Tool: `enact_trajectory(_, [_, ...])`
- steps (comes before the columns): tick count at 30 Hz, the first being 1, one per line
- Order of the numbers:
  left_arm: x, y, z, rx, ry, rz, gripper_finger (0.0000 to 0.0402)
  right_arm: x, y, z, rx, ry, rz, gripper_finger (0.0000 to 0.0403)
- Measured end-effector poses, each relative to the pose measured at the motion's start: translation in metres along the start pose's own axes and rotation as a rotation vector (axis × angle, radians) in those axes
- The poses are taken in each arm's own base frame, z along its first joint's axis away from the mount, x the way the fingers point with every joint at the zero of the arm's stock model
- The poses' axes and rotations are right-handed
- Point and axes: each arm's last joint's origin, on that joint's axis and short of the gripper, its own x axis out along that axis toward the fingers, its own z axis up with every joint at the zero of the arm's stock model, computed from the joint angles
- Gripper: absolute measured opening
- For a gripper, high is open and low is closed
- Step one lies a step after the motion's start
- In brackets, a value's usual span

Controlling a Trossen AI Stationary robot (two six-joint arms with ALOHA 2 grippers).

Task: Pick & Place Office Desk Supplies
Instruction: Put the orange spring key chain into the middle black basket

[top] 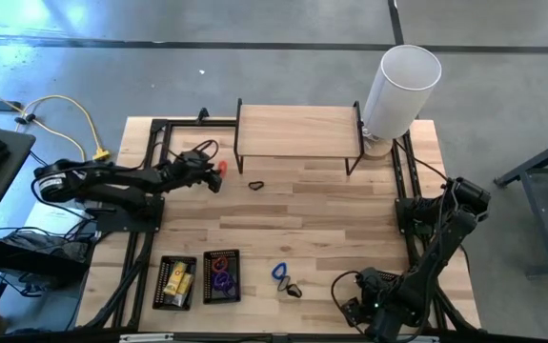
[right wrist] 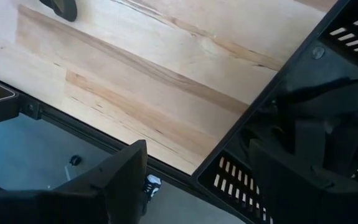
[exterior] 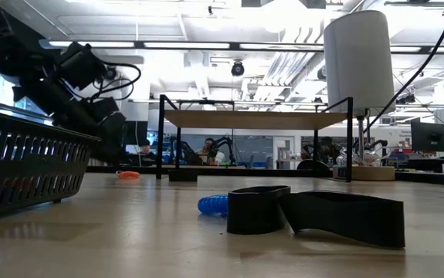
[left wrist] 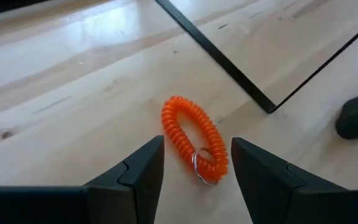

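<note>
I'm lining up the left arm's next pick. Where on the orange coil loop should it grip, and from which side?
Grip the orange coil loop across one of its long coiled sides, coming straight down from above. It lies flat on the table as a narrow oval, so a side strand probably fits between the fingers. Avoid the end with the metal ring. The left gripper hangs open over it.

No text, label, brand, number or sign can be read in any of the views. The yellow packets (top: 177,280) in the mesh tray (top: 174,303) may carry print, but they show too small to make out any of it.
</note>
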Motion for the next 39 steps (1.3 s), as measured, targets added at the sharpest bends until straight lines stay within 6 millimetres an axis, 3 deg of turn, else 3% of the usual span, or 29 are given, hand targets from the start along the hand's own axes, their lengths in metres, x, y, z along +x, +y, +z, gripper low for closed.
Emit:
enact_trajectory(21, [0.04,0.001,-0.025,-0.02,0.068,0.038,0.0179,0.002,0.003,0.011,-0.036,-0.029,-0.027,0.027])
enact_trajectory(25, [0.041,0.002,-0.031,-0.011,0.107,0.06,0.0147,0.002,0.003,0.011,-0.038,-0.024,-0.029,0.027])
enact_trajectory(33, [0.038,-0.008,-0.036,-0.006,0.115,0.044,0.0031,0.002,0.003,0.011,-0.052,-0.009,-0.038,0.027])
enact_trajectory(39, [0.033,-0.015,-0.037,-0.09,0.152,-0.031,0.0025,0.002,0.003,0.011,-0.09,-0.008,-0.039,0.027])
